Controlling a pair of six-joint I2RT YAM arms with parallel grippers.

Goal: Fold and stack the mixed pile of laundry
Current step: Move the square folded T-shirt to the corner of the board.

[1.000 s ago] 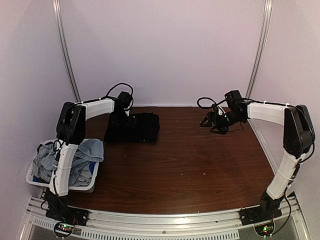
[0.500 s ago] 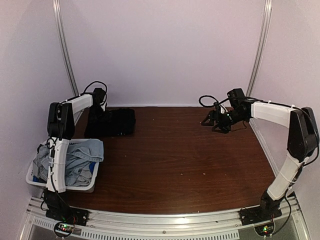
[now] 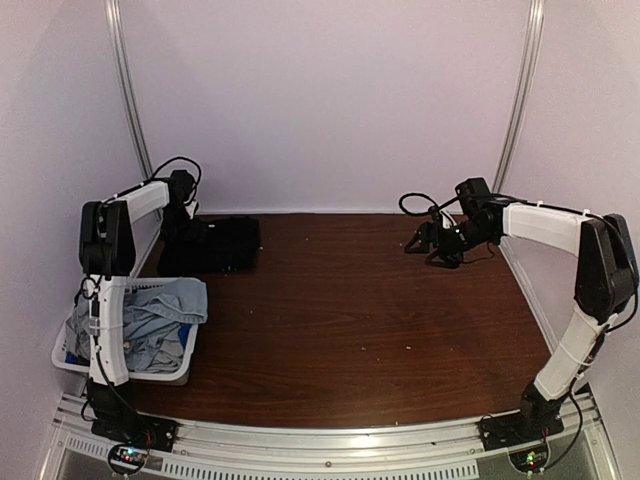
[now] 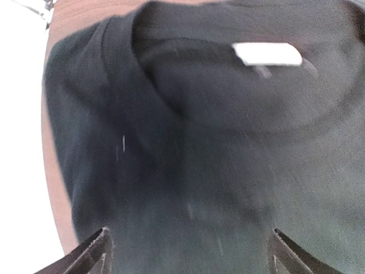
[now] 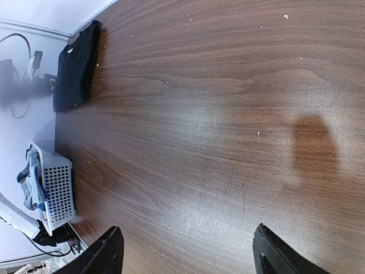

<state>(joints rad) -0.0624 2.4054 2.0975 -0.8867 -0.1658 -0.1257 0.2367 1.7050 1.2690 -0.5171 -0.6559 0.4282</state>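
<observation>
A folded black shirt (image 3: pixel 215 245) lies at the far left of the table, near the back wall. My left gripper (image 3: pixel 178 228) stands over its left end. In the left wrist view the shirt (image 4: pixel 194 160) fills the frame, collar and white label (image 4: pixel 267 54) up top, and my left gripper (image 4: pixel 188 257) is open with its jaws wide apart over the cloth. The rest of the laundry pile, a light-blue denim piece (image 3: pixel 150 310) on top, sits in the white basket (image 3: pixel 120 372). My right gripper (image 3: pixel 432 245) hangs open over bare table at the far right; nothing is between its jaws in the right wrist view (image 5: pixel 188 251).
The white slatted basket (image 5: pixel 54 191) stands at the near left edge beside the left arm's base. Metal uprights and walls close in the back and sides. The dark wood table (image 3: pixel 380 320) stretches between the two arms.
The left arm has swung left and the black shirt has slid with it toward the far left corner. The right arm has hardly moved.
</observation>
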